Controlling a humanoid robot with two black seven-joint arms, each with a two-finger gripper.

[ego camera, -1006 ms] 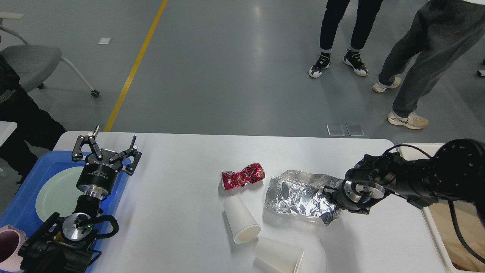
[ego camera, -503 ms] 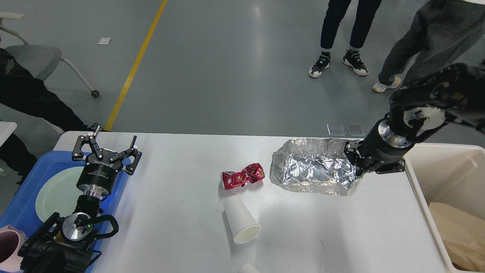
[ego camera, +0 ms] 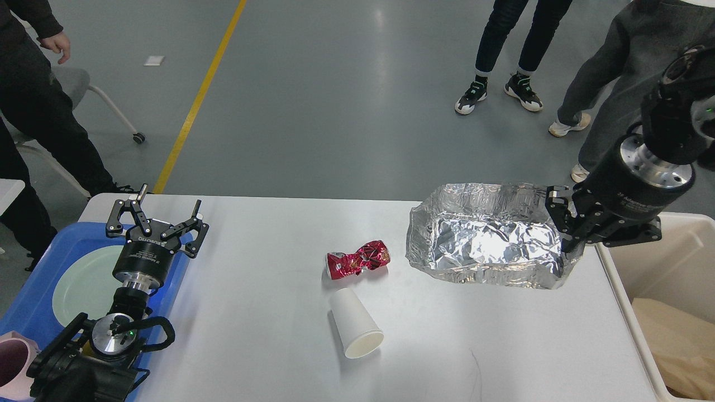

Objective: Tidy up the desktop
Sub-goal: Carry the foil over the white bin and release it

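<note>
Beside crushed can (ego camera: 358, 258): paper cup (ego camera: 354, 328)

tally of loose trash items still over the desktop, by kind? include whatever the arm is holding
Foil tray: 1, held at its right edge by the right gripper
Crushed red can: 1, lying on the desktop
White paper cup: 1, on its side
Total: 3
</note>
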